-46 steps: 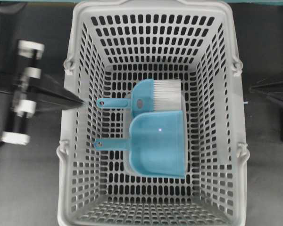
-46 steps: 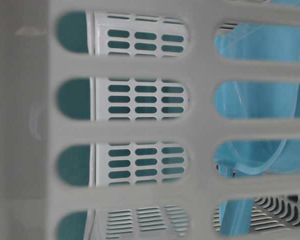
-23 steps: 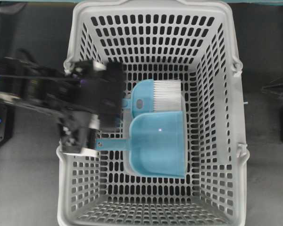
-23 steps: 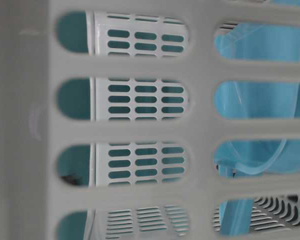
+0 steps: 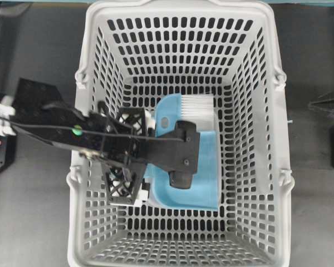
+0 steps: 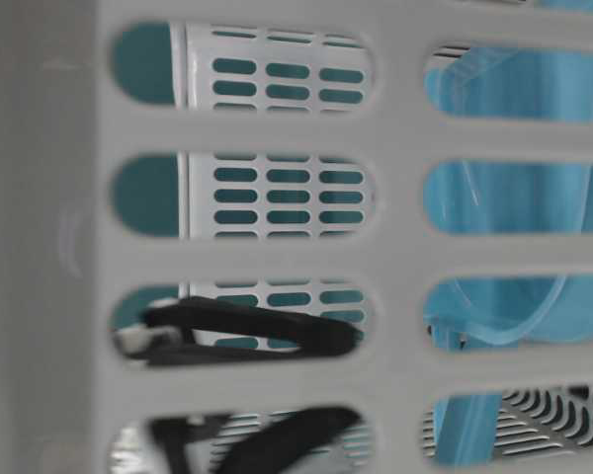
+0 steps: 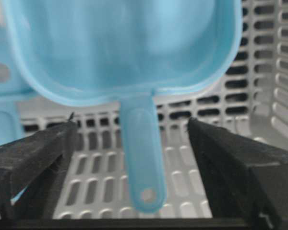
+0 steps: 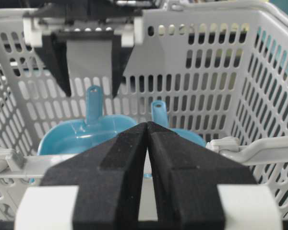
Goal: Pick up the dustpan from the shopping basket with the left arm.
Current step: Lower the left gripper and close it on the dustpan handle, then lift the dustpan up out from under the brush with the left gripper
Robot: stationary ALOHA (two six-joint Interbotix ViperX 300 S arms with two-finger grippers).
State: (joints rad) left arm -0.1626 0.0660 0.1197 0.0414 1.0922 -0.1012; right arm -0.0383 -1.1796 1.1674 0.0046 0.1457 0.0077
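Note:
The light blue dustpan lies flat on the floor of the grey shopping basket, its thin handle pointing at the left wall. My left gripper is inside the basket, open. In the left wrist view the dustpan handle with its end hole lies between the two black fingers, touching neither. The right wrist view shows the left gripper over the dustpan. My right gripper is shut and empty, outside the basket's right wall.
A blue hand brush with white bristles lies beside the dustpan, its handle parallel to the dustpan's. The basket's high slotted walls surround the left arm; black fingers show through the slots.
The left arm has moved from outside the basket's left wall over the rim and down inside. Its open fingers now stand on either side of the dustpan handle. The dustpan has not moved.

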